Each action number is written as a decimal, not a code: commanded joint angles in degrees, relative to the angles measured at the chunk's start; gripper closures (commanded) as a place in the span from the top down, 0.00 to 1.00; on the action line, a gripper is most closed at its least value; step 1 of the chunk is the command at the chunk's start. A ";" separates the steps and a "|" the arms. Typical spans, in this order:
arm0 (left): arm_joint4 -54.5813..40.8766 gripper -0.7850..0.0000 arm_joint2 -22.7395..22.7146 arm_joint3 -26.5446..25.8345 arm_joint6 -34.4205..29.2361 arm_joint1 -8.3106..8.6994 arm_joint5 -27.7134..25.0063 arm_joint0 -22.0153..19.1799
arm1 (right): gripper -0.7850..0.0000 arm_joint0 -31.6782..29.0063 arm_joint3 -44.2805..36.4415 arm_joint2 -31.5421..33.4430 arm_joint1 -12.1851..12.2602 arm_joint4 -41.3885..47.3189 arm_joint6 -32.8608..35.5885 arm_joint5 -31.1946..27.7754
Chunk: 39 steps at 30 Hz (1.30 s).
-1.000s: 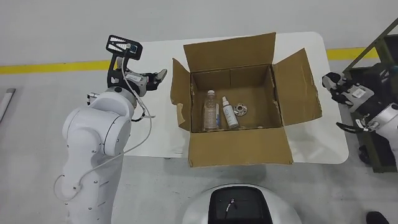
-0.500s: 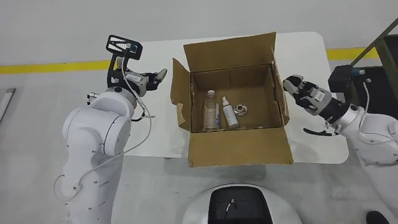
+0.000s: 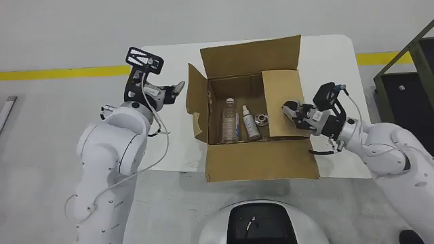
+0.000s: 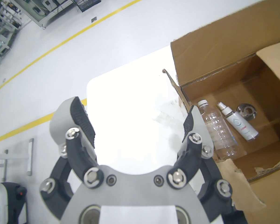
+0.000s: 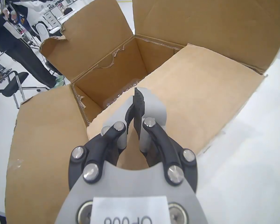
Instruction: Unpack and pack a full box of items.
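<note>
Toward right edge of desk [image 3: 339, 54], right end effector [image 3: 287, 106], closed narrow, touches right flap [image 3: 279, 89] of box [image 3: 261, 164]; left end effector [image 3: 178, 87], wide, stands farther.

- Box [image 3: 261, 161]: plain brown cardboard.
- Table [image 3: 173, 61]: white.
- Bottle [image 3: 230, 120]: clear, with a white cap.
- Spray bottle [image 3: 250, 123]: white, with a teal mark.
- Ring [image 3: 263, 118]: silver-grey.
- Floor [image 3: 68, 13]: pale grey, with a yellow line [image 3: 61, 73].
- Left gripper [image 4: 134, 110]: grey fingers, black ribbed pads [image 4: 82, 120], black links, silver screws.
- Right gripper [image 5: 136, 96]: same grey, black and silver; white label with black print.
</note>
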 commanded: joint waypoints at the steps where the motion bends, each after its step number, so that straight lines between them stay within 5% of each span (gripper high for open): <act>1: 1.47 0.00 -0.09 -0.44 2.00 0.28 -3.12 2.05 | 0.00 0.55 -0.29 0.35 0.06 -0.95 0.57 0.90; 10: 1.64 0.00 -0.06 0.02 11.31 0.91 -10.95 8.68 | 0.00 5.55 2.45 3.48 -0.18 -5.26 -2.18 14.95; 19: -0.57 0.00 5.45 3.76 18.87 0.10 -12.98 3.92 | 0.00 17.01 18.21 0.25 -1.72 -5.81 -5.77 24.83; 33: -7.98 0.00 13.25 7.04 21.27 -1.20 -16.75 0.84 | 0.00 32.78 39.13 -8.54 -5.61 6.04 -6.49 18.41; 39: -10.46 0.00 12.95 8.63 19.70 -0.96 -21.30 0.54 | 0.00 36.41 42.63 -11.00 -6.57 7.78 -5.33 10.19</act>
